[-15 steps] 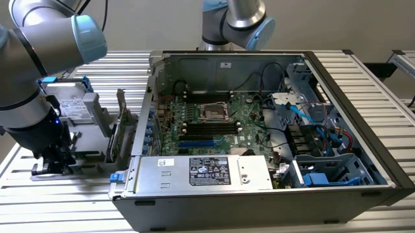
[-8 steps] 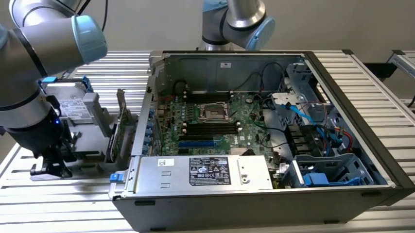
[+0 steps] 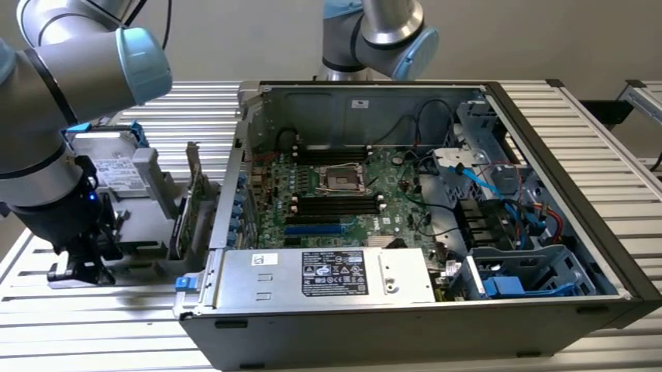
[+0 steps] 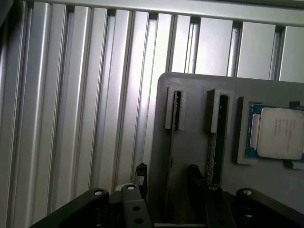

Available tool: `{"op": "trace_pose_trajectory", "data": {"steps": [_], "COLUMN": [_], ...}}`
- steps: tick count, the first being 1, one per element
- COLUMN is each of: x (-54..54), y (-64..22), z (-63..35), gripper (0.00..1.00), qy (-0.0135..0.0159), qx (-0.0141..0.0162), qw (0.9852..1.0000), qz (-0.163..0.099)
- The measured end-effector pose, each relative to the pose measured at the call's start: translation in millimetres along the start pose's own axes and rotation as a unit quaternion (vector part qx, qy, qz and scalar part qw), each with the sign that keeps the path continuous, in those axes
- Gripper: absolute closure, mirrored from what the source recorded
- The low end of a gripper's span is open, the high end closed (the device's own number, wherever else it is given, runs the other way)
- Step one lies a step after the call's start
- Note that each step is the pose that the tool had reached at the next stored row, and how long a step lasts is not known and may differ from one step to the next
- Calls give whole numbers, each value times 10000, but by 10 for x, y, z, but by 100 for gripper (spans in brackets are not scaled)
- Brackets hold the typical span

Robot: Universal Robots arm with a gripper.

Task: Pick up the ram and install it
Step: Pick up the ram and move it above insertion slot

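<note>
Standing edge-on between the parted jaws, the ram looks thin, dark.

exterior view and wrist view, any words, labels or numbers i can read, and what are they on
No text here can be read.
Black label on the power supply: print too small.
White sticker beside it: too small.
Sticker on the case wall: too small.
Chip in the grey tray, wrist view: markings blurred.
</note>
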State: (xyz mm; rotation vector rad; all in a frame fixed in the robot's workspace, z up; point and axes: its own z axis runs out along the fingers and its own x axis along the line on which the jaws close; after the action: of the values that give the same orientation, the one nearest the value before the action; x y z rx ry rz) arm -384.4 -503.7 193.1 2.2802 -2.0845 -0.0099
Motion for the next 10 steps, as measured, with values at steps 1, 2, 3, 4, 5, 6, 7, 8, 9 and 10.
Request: {"op": "trace_pose_trajectory", "data": {"steps": [1,2,3,4,5,6,7,8,9,10], "x": [0,0,0,0,0,0,0,0,0,0], "y": [0,0,0,0,0,0,0,0,0,0], "z": [0,0,1,1,2,2,1,1,1,2], "gripper": [53,53,53,53,61,61,68,68,74,80], "qy": [0,0,0,-1,-1,-1,-1,0,0,0], "qx": [0,0,1,1,1,1,1,1,1,1], "qw": [10000,10000,10000,10000,10000,10000,10000,10000,10000,10000], "qz": [1,1,1,1,1,1,1,1,1,2]}}
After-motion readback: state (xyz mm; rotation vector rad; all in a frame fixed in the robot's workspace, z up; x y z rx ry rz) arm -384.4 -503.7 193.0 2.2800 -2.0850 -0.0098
